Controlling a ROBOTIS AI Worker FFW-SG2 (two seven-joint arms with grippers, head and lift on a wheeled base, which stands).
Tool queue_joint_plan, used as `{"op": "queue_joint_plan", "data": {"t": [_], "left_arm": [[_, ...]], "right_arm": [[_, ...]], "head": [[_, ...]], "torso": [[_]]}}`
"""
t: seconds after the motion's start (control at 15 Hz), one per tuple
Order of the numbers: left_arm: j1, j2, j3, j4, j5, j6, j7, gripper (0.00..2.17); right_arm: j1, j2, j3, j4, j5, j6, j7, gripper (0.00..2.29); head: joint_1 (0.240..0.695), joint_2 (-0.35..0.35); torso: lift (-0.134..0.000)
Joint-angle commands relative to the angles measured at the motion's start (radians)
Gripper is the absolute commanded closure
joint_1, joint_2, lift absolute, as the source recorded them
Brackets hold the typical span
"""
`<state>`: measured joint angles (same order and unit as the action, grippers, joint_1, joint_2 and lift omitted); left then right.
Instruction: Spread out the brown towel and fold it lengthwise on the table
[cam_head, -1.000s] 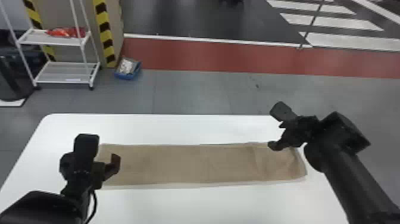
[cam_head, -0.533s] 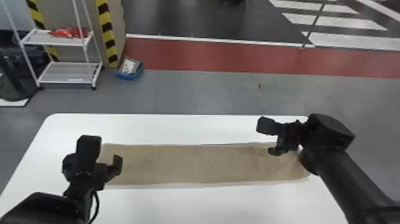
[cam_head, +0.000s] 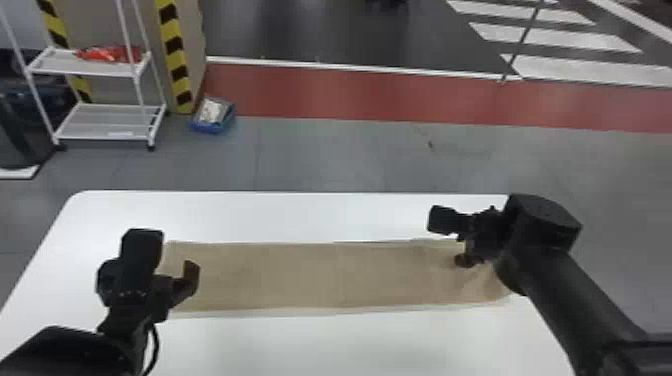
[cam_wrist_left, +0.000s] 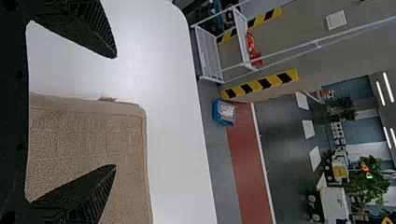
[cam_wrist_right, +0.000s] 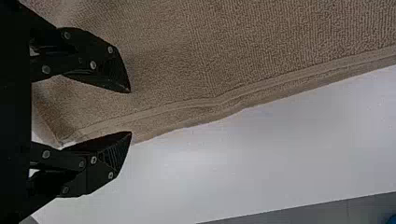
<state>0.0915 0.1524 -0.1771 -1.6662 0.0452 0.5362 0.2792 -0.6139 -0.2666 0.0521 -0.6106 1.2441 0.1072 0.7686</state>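
Nearest you is a bare stretch of the white surface (cam_head: 350, 345). Beyond it lies the brown towel (cam_head: 310, 275), a long, flat strip whose long axis runs left to right, roughly in line with the far edge. A paler margin peeks out along its near side, so you probably have the lengthwise fold mostly made.

Your left gripper (cam_wrist_left: 116, 111) is over the towel's left end, jaws spread wide with nothing between them. Your right gripper (cam_wrist_right: 130, 112) is by the right end, close to the far long side; its jaws are parted less widely, one on each side of the hem in the wrist view, and seem to have hold of nothing.

Expect light, limp cloth with a grippy nap: it won't break or slip much, but it will drag and ruck. Take it by the hem near a corner, through both layers, and tug gently; you have creases to ease out at the right end.

Farther off, a blue box (cam_head: 215, 128) sits on the floor.
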Motion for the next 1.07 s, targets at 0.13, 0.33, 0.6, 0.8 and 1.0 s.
{"op": "queue_joint_plan", "data": {"t": [0.13,0.33,0.6,0.8,1.0], "left_arm": [[0.001,-0.001,-0.004,-0.003,-0.001,0.003,0.002,0.04],[0.002,0.001,-0.005,-0.004,-0.002,0.003,0.002,0.04],[0.007,-0.001,-0.007,-0.010,-0.004,0.006,0.003,0.04],[0.008,-0.002,-0.009,-0.017,-0.016,0.009,0.003,0.04],[0.010,-0.004,-0.009,-0.018,-0.019,0.015,0.003,0.04]], "right_arm": [[-0.035,-0.003,-0.005,0.045,-0.021,0.070,0.015,0.68],[-0.041,0.001,-0.005,0.057,-0.025,0.110,0.047,0.88],[-0.044,0.006,-0.003,0.057,-0.032,0.156,0.077,0.93],[-0.043,0.012,-0.002,0.057,-0.044,0.168,0.090,0.93],[-0.036,0.014,0.002,0.057,-0.054,0.196,0.126,0.93]], "head": [[0.695,-0.166],[0.695,-0.178],[0.695,-0.185],[0.695,-0.186],[0.695,-0.183]], "torso": [[0.000],[0.000],[0.000],[0.000],[0.000]]}}
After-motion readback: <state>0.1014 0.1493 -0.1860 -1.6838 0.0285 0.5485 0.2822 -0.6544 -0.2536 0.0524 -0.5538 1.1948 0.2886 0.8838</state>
